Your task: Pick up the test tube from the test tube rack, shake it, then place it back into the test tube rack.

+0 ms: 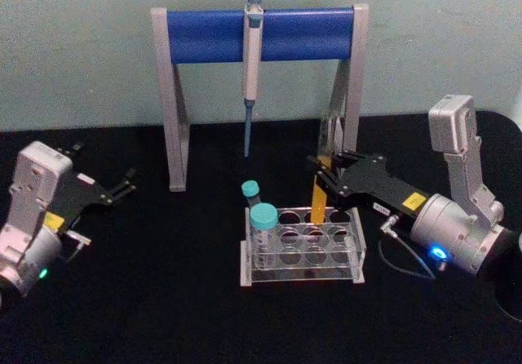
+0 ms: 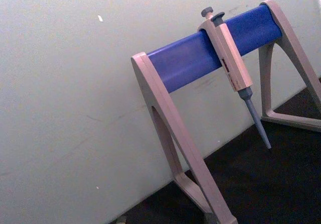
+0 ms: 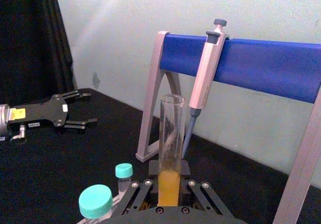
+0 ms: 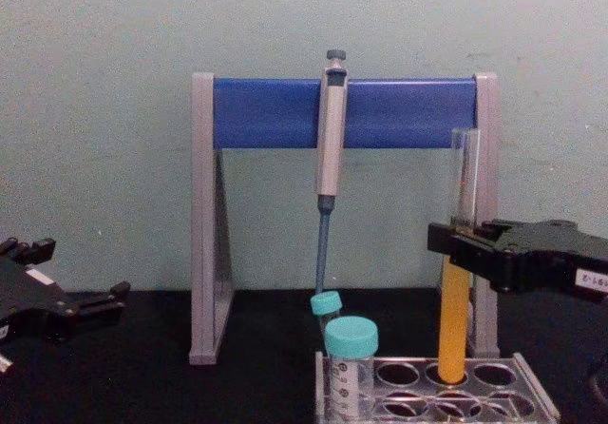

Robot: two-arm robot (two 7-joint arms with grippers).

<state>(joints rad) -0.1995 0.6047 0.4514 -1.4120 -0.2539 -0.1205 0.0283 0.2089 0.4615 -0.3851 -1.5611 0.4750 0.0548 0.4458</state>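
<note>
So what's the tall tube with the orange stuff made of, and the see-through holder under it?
The test tube, held in the right gripper, looks like glass: clear, smooth, thin-rimmed, though plastic is possible. The test tube rack looks like hard clear plastic: flat see-through plates with bright edges. The left gripper rests open, far left.

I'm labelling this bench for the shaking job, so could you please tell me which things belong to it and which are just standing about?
Belongs to the job:
tube, gripped by the right tool
rack

Just standing about:
big vial and small vial, in the rack
pipette, hanging on the stand
left tool, open, parked at the left
</note>
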